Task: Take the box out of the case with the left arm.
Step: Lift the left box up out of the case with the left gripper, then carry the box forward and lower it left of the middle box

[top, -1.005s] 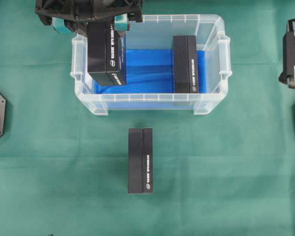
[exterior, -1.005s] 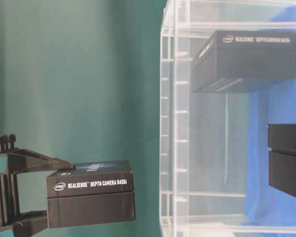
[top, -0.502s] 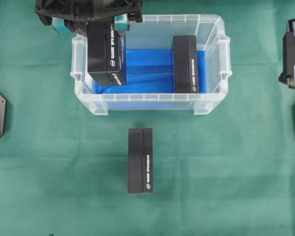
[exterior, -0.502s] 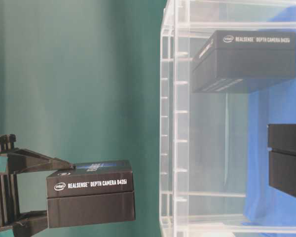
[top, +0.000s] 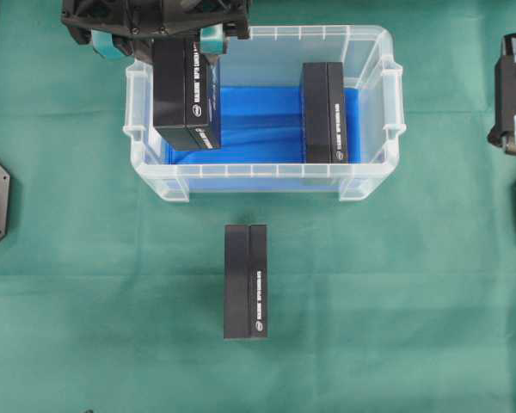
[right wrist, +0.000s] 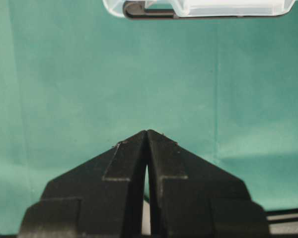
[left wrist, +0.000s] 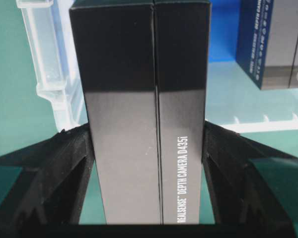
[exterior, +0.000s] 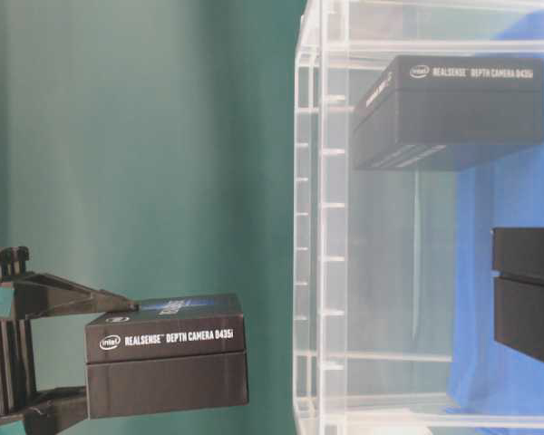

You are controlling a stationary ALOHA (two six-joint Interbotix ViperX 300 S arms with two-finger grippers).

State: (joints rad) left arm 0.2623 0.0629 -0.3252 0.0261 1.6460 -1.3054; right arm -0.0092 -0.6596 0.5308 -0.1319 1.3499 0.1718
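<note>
Black RealSense box (top: 186, 93) sits unmoved, clamped between the left end effector (left wrist: 148, 148) fingers, lifted above the case (top: 371, 181) rim, not yet carried clear.

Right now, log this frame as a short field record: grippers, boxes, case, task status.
left gripper: shut on held box, lifted above the case's left end
right gripper: shut, empty, over green cloth
case: clear bin, blue sheet on its bottom
box in case: standing at the right end
box on cloth: lying in front of the case
task status: box is out of the case, not yet set down
</note>
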